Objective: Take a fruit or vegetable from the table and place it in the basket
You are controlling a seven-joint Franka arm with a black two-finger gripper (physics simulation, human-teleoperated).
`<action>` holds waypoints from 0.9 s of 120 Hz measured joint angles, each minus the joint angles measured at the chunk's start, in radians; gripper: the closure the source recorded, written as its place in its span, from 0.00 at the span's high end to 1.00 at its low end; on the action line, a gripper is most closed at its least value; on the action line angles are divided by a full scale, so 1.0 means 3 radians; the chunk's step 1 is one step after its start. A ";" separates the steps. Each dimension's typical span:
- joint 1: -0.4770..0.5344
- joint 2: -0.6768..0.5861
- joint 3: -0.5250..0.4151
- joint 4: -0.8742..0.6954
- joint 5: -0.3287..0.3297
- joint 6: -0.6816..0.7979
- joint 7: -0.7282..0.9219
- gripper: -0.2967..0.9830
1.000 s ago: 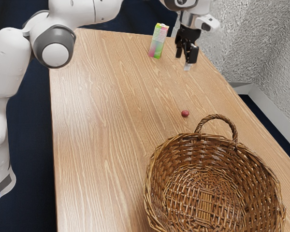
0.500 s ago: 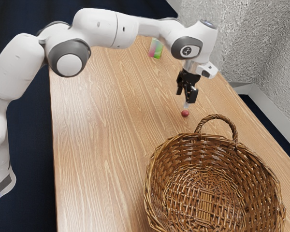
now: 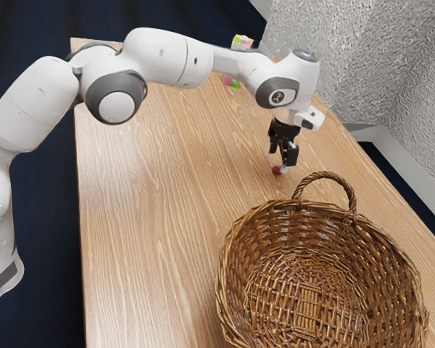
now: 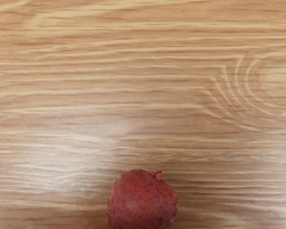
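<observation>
I see the table (image 3: 145, 217) brightly lit. A pale glare washes its grain near the fruit (image 4: 142, 200), and faint shade sits close beside it.

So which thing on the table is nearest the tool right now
The small round red fruit, right at the tool; the colourful box and wicker basket are farther off.

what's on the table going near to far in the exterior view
Wicker basket → small red fruit → colourful carton, partly behind the arm.

The arm and gripper are left out, since they overlap these in depth.
</observation>
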 joint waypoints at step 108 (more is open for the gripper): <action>-0.0003 0.0117 -0.0005 -0.0004 0.0019 -0.0084 0.0145 0.74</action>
